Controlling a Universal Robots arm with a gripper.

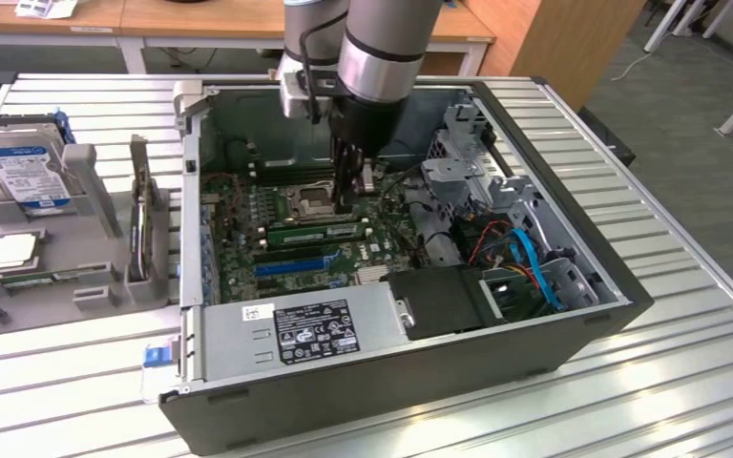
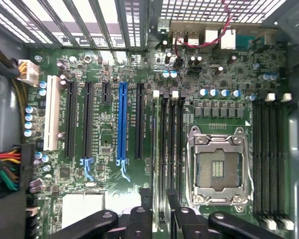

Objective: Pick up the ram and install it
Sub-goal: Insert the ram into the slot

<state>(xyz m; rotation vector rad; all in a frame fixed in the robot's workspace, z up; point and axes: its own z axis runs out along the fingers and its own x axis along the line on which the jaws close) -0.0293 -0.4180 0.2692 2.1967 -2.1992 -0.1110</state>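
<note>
Item: the ram (image 1: 316, 232), a long, narrow green circuit-board stick with a small white label and black chips. It is standing on its long edge in a black memory slot on the green motherboard (image 2: 139, 74), between the silver lever-framed CPU socket (image 2: 217, 172) and the bright blue expansion slot (image 2: 122, 124), inside the open dark grey steel computer case (image 1: 405, 401). The black two-fingered gripper (image 2: 158, 198) is hanging directly over one end of that slot bank. Its fingers (image 2: 143, 204) are sitting a narrow gap apart, with board showing between them and nothing visibly clamped; whether the pads are touching the stick cannot be told. Handling, as judged: the stick is looking light, rigid and thin, likely brittle under twist, and smooth-faced where the chips and label are lying. Hold is best taken on the two flat faces near the upper edge, midway along, keeping off the contact edge, with pressure going straight down and even. Surroundings: a grey sheet-metal power supply (image 1: 303, 329) with a black label is occupying the case's near side. On the exterior view's left, a silver hard drive with a blue label (image 1: 23, 172) is standing in a grey moulded holder (image 1: 99, 281). All of it is resting on a ribbed aluminium table (image 1: 698, 382).
</note>
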